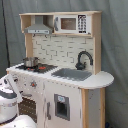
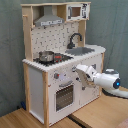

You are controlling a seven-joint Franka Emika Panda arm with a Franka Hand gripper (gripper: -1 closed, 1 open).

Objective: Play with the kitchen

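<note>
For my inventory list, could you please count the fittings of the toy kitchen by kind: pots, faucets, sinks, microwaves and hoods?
Pot: 1
Faucet: 1
Sink: 1
Microwave: 1
Hood: 1
Total: 5

Both cams are off the arm: the first exterior view stands fairly close in front of the kitchen point(image 1: 60, 70), off toward its sink end, so the rounded end of the kitchen's worktop sits at the frame's right and the arm point(image 1: 9, 97) only pokes in at lower left. The second exterior view looks from the stove-side corner, a bit further back and higher, with the arm point(image 2: 102, 78) entering from the right. Both share the upper kitchen front, hood, microwave, stove and sink.
</note>
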